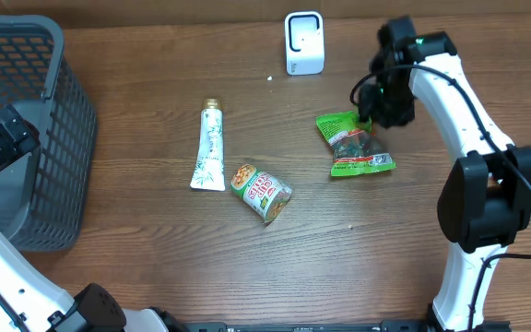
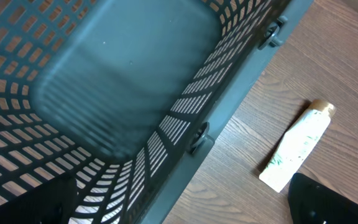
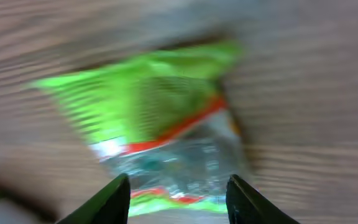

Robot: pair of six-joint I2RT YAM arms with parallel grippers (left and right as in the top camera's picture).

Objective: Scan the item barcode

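Green snack packet [image 1: 356, 145]: lying on tabletop [image 1: 155, 263], near white scanner [image 1: 303, 42]. Hovering just above with right tool [image 3: 179, 185], jaws parted, nothing held. Grasp step, seemingly; next, lower, pinch packet, lift toward scanner.

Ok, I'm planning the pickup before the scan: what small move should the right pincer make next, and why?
Probably lower the right pincer onto the green packet and close on it. Its jaws stand apart over the packet, which lies loose on the table, and the white scanner sits apart from it, so it likely needs lifting first.
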